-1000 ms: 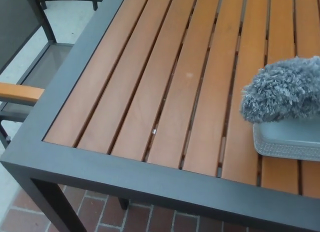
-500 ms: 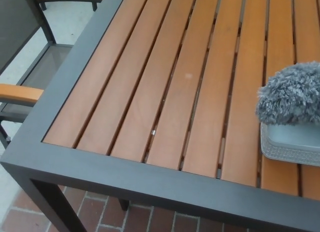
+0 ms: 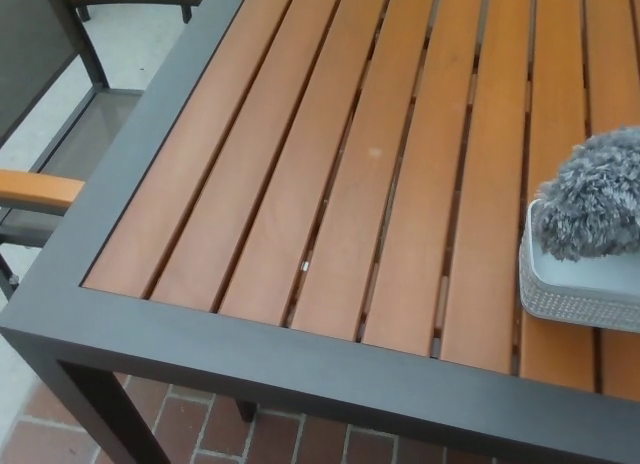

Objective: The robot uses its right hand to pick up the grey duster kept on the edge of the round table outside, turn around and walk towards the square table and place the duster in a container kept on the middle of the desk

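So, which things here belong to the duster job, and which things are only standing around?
Belong to the job:
- grey duster, its fluffy head in the container
- pale container
- square slatted table

Only standing around:
- chair beside the table
- brick floor

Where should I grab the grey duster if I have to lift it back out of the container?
Take the fluffy head of the grey duster from above. It bulges over the rim of the container, so the fibres are free to pinch, while the walls block any side approach lower down. No handle shows in this view; it may lie past the right edge. Probably the right hand is nearer, though neither hand is in view.
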